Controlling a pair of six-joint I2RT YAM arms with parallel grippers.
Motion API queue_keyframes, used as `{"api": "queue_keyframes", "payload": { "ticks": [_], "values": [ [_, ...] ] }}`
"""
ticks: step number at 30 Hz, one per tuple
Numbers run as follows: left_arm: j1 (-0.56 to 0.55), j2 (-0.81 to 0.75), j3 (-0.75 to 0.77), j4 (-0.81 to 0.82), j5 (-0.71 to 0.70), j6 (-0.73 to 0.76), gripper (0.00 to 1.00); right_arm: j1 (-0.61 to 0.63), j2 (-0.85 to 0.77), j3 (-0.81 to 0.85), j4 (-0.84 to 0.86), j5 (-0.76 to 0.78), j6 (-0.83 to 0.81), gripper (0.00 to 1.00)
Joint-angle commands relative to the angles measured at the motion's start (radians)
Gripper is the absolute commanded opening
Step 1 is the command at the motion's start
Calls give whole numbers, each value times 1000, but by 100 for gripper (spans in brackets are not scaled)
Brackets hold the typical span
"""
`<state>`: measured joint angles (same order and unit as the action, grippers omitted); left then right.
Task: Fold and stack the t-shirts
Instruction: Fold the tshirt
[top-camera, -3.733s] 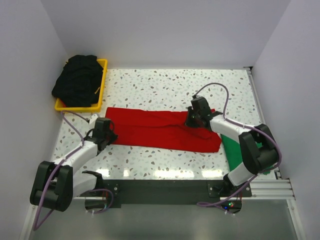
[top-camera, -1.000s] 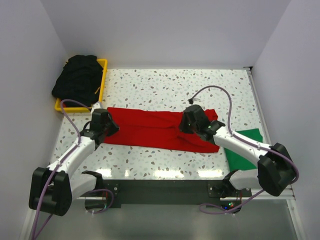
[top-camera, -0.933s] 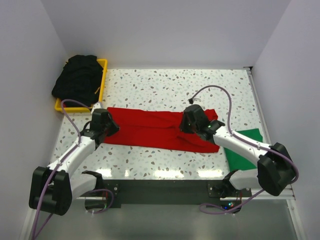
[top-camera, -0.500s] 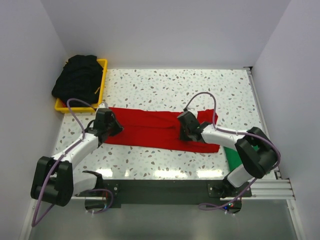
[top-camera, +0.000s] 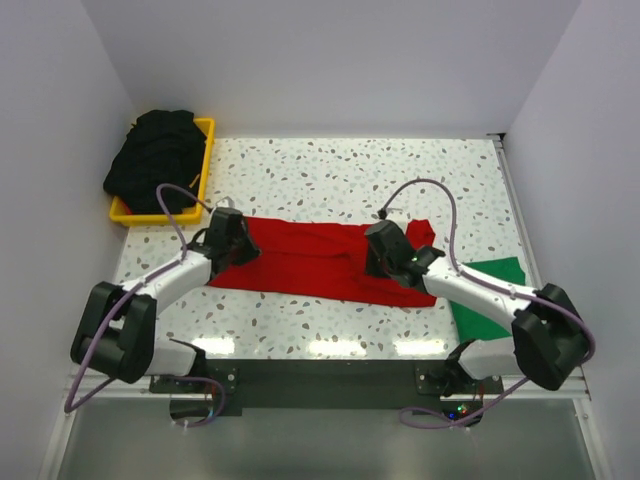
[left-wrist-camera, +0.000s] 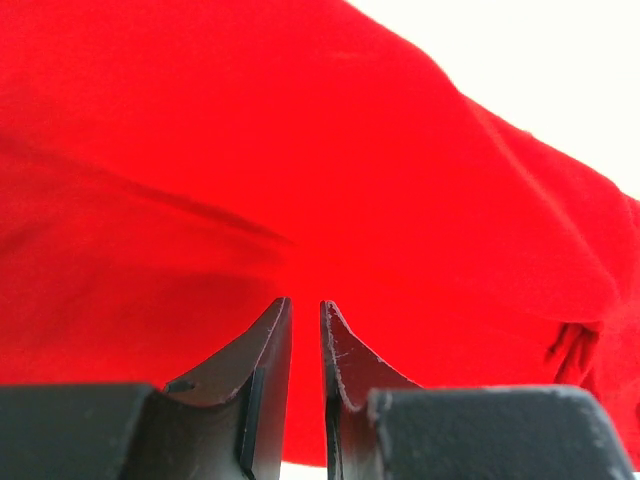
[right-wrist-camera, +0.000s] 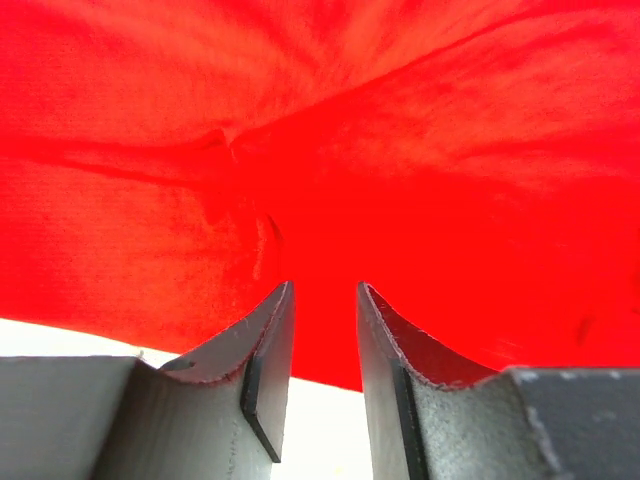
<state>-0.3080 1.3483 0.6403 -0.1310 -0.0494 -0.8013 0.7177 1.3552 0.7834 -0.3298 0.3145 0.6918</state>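
Note:
The red t-shirt (top-camera: 310, 262) lies as a long folded band across the table's middle. It fills both wrist views (left-wrist-camera: 300, 180) (right-wrist-camera: 330, 150). My left gripper (top-camera: 234, 240) is over its left end, jaws closed to a thin slit above the cloth (left-wrist-camera: 305, 305). My right gripper (top-camera: 386, 250) is low over the band's right part, where creases meet. Its jaws stand a little apart (right-wrist-camera: 324, 290) with cloth and the shirt's near edge showing between them. The green t-shirt (top-camera: 490, 292) lies flat at the right front, partly under the right arm. The black t-shirts (top-camera: 155, 160) are heaped at the back left.
A yellow tray (top-camera: 206, 150) at the back left corner holds the black heap, which spills over its rim. White walls close in the speckled table (top-camera: 330, 170) on the left, back and right. A metal rail (top-camera: 515, 200) runs along the right edge.
My left gripper has moved right and inward along the shirt's left end. My right gripper has shifted slightly toward the front over the creased middle-right part. The green shirt shows more again.

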Motion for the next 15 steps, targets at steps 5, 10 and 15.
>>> {"api": "queue_keyframes", "payload": {
  "ticks": [5, 10, 15],
  "values": [
    [-128, 144, 163, 4, -69, -9, 22, -131, -61, -25, -51, 28, 5, 36],
    [-174, 196, 157, -2, -107, 2, 22, -251, -30, -99, 24, -78, -2, 36],
    [-226, 219, 111, -24, -184, 22, 19, -268, 42, -90, 49, -103, 0, 36]
  ]
}}
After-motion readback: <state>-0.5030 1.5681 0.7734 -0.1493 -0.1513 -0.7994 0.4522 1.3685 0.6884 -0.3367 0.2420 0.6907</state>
